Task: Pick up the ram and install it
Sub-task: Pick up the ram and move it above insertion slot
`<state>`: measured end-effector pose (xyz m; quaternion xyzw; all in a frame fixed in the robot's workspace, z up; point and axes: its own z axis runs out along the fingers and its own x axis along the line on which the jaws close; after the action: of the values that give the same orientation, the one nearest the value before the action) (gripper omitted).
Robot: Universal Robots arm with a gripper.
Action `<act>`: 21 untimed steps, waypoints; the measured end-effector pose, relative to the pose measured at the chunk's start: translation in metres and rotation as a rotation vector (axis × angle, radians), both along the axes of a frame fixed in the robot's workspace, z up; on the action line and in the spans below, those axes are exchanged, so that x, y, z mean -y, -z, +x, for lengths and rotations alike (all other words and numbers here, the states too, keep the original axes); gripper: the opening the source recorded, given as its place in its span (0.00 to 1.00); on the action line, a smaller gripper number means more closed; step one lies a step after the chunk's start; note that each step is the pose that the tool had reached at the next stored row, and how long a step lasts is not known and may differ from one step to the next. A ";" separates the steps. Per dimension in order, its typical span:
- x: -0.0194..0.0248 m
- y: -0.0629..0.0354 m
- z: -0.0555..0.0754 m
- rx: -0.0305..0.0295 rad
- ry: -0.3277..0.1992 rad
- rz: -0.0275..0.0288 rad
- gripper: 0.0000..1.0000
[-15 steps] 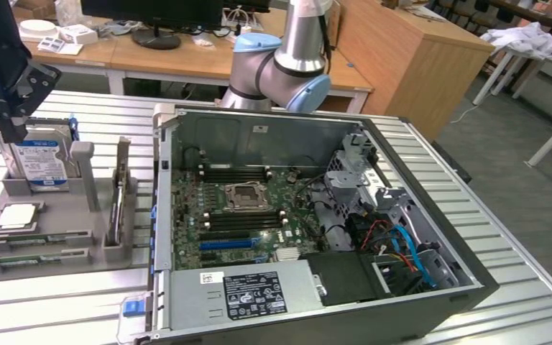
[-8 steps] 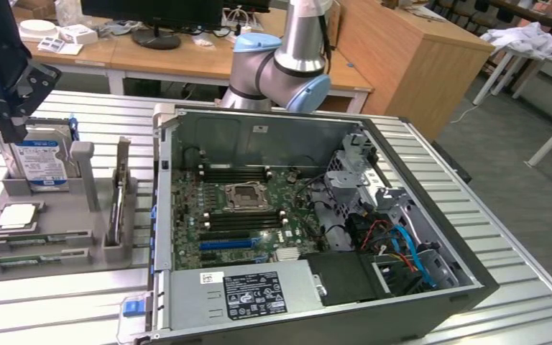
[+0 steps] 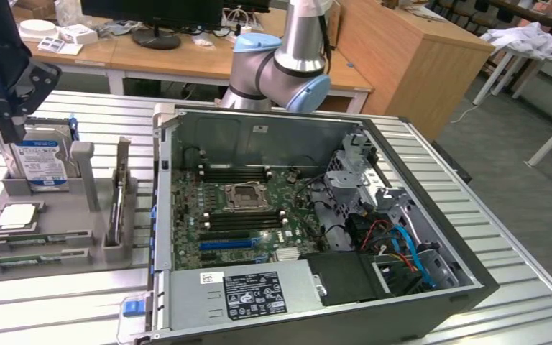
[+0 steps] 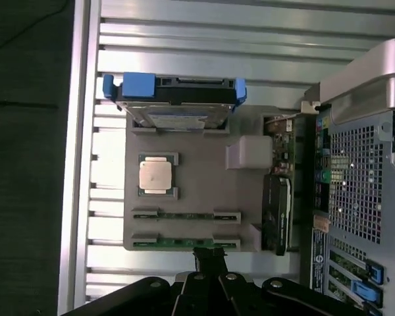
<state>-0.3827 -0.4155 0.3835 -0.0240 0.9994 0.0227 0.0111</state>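
Below the closed fingers [image 4: 209, 261], the ram [image 4: 184, 243] lies in a tray [image 4: 204, 187].

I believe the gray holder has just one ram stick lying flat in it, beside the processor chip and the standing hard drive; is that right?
Not quite: two ram sticks lie flat in the gray holder, the second in the slot farther from the processor chip. The wrist view shows both. The hard drive does stand in the holder.

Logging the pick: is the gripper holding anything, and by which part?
Nothing is held: the gripper is shut and empty above the grey plastic tray, and the long, thin green ram stick nearest it lies in its slot.
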 end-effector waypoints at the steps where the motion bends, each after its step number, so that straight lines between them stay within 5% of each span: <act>1: 0.0000 0.0001 0.000 0.0000 -0.018 0.0000 0.11; 21: 0.0000 0.0014 0.000 0.0001 -0.381 0.0001 0.11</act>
<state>-0.3827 -0.4155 0.3821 -0.2128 0.9768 0.0245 0.0066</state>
